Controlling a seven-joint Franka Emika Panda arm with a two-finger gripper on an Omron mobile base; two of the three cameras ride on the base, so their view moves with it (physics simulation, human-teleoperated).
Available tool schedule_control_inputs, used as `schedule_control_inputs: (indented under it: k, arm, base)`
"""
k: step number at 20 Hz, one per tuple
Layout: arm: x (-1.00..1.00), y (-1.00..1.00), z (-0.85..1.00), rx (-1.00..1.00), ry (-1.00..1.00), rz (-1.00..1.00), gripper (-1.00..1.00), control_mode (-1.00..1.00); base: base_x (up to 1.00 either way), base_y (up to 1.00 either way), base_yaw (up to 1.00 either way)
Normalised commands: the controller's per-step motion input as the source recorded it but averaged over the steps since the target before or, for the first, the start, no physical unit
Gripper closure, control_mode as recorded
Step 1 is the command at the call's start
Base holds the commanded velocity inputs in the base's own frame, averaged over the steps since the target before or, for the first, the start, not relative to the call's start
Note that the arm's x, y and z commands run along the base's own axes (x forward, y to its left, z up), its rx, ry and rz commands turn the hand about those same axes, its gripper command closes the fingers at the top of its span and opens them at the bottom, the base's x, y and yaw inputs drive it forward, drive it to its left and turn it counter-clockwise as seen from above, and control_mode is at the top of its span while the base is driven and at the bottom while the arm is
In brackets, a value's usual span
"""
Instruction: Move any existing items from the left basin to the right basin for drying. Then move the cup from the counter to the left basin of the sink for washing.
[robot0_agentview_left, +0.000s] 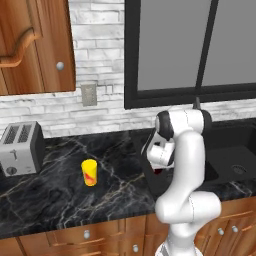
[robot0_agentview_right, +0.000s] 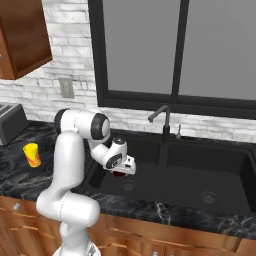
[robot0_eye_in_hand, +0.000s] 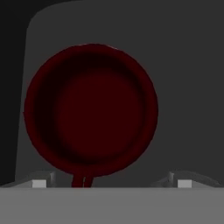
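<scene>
Dark red item (robot0_eye_in_hand: 89, 111): a small round, bowl-like vessel with a stub of a handle at its near edge, seen from straight above in the hand view; it lay on the floor of the left basin (robot0_agentview_right: 102, 177).
Yellow cup (robot0_agentview_left: 89, 172): stood upright on the counter (robot0_agentview_left: 50, 195), between the toaster (robot0_agentview_left: 20, 147) and the sink, well apart from the arm.
Right basin (robot0_agentview_right: 210, 175): held nothing I could make out but its round drain.
Pincer (robot0_eye_in_hand: 111, 183): spread as wide as it goes, holding nothing; only the two tips (robot0_eye_in_hand: 39, 183) showed at the bottom of the hand view, on either side of the handle stub and short of the rim.
Arm pose: the upper links rose from the base, folded over at the elbow and dropped the wrist into the left basin, hand pointing straight down over the item.
Step in hand, as I judged it: closing in to grasp the dark red item.
Doing it well: descend plumb, keep the vessel centred between the tips, and decide early whether to pinch the rim wall or the handle; the full bowl looked wide for the jaws.
Risk: a tip landing on the rim would likely tip or skid the vessel against the basin wall.
Afterwards: lift clear of the divider before crossing right.
</scene>
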Motion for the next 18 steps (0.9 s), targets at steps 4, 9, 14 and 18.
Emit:
schedule_control_inputs:
  k: [4, 9, 14, 18]
  arm:
    - [0.0, 0.1, -0.34, 0.0, 0.03, 0.0, -1.0, -1.0]
    - [0.0, 0.07, -0.23, 0.0, 0.02, 0.0, -1.0, -1.0]
    - [0.0, 0.13, -0.26, 0.0, 0.02, 0.0, -1.0, -1.0]
    - [0.03, 0.16, -0.33, 0.0, 0.04, 0.0, -1.0, -1.0]
  base:
    - [0.0, 0.0, 0.0]
    - [0.0, 0.0, 0.0]
    - [0.0, 0.0, 0.0]
    - [0.0, 0.0, 0.0]
